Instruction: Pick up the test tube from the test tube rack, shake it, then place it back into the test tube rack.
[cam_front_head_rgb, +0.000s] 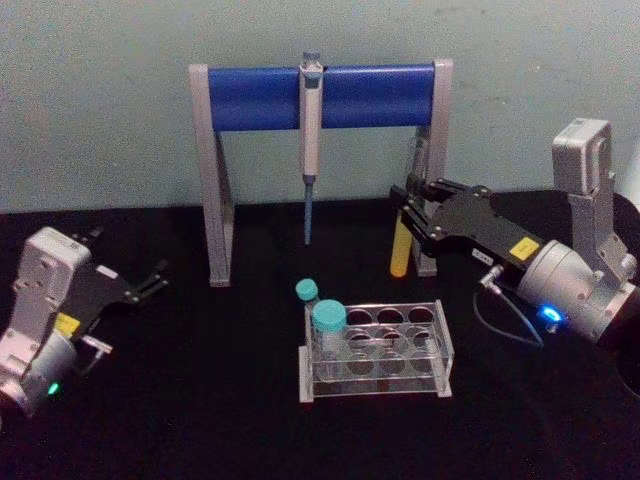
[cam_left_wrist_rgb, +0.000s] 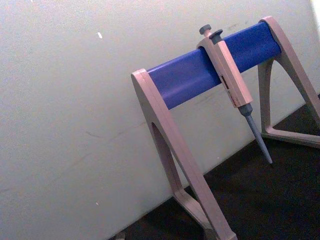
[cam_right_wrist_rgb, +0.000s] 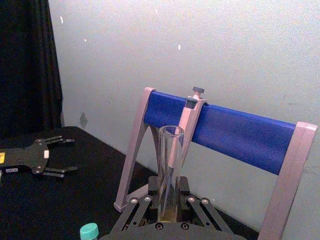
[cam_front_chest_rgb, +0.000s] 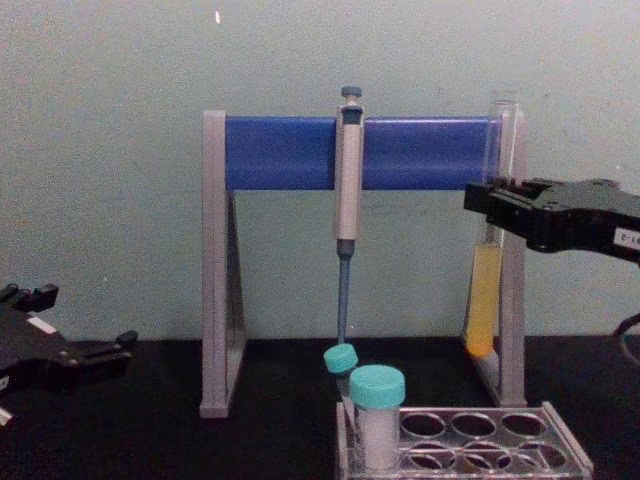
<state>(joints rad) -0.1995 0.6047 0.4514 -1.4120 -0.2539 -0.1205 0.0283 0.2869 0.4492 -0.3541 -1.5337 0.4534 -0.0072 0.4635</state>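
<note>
End effector of the left arm is at the left side of the black table, fingers spread wide and empty. Behind the middle rises a tall grey-legged stand with blue crossbar, a grey pipette hanging from it. In front, the low clear plastic test tube rack carries a short wide white teal-capped tube and a slim teal-capped tube at its left end. Behind and right of the rack, the tall clear glass test tube, yellow-orange liquid in its lower part, hangs upright, clear of the rack. The right end effector is clamped on it around mid-height, above the liquid, the open mouth standing above the fingers
</note>
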